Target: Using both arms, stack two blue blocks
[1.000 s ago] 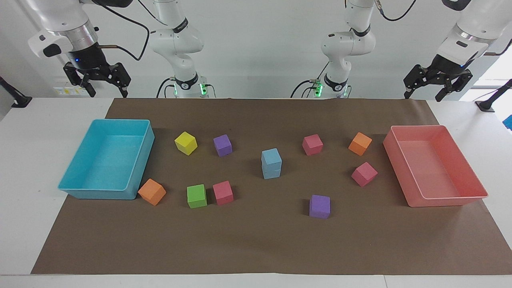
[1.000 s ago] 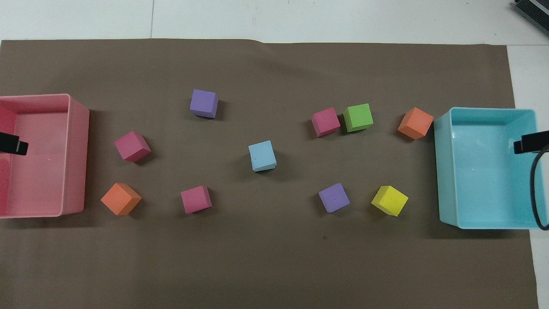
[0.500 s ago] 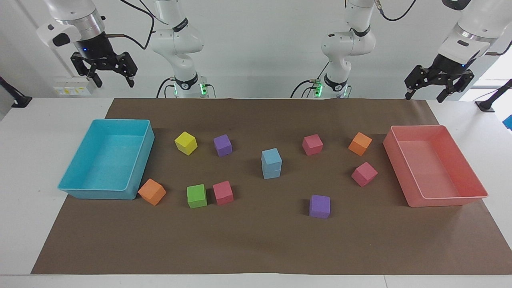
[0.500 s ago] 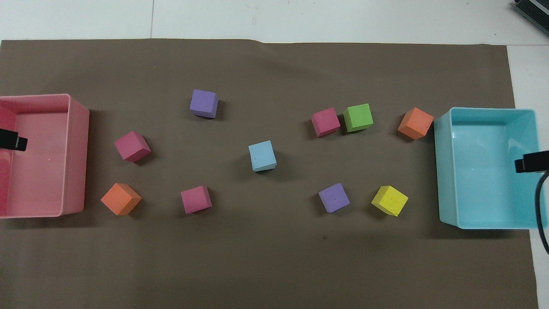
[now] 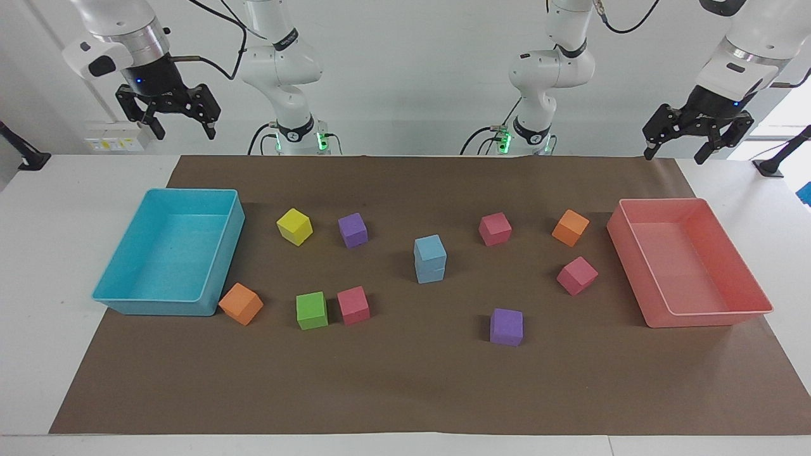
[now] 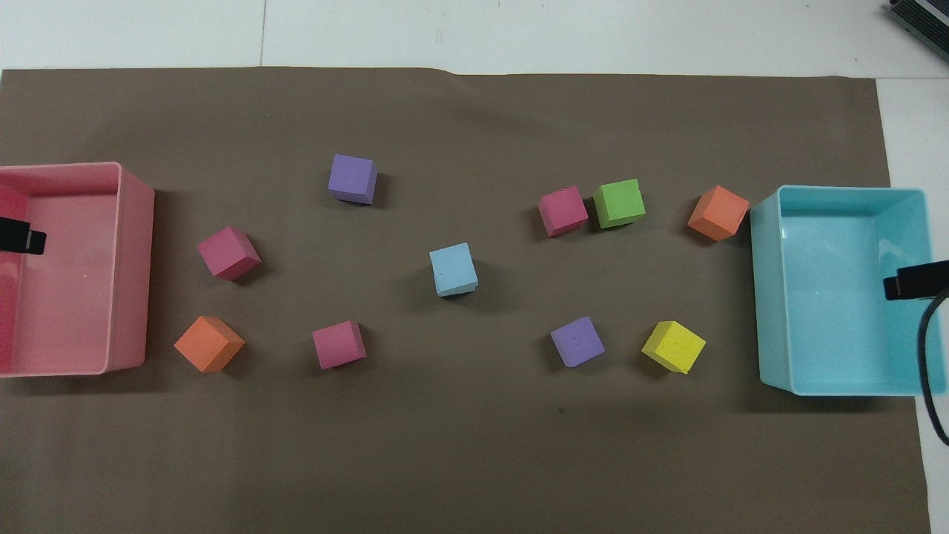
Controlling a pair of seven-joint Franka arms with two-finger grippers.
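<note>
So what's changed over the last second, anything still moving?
Only the arms moved. The right gripper, open and empty, rose and drew in over the table edge by the turquoise tray. The left gripper, also open, barely moved by the pink tray. The stacked blue blocks and other cubes stayed put.

In the overhead view the lower of the 2 blue blocks is hidden under the upper one. There only 1 fingertip of the left gripper and of the right gripper shows, the rest cut off at the edges, as is the pink tray
</note>
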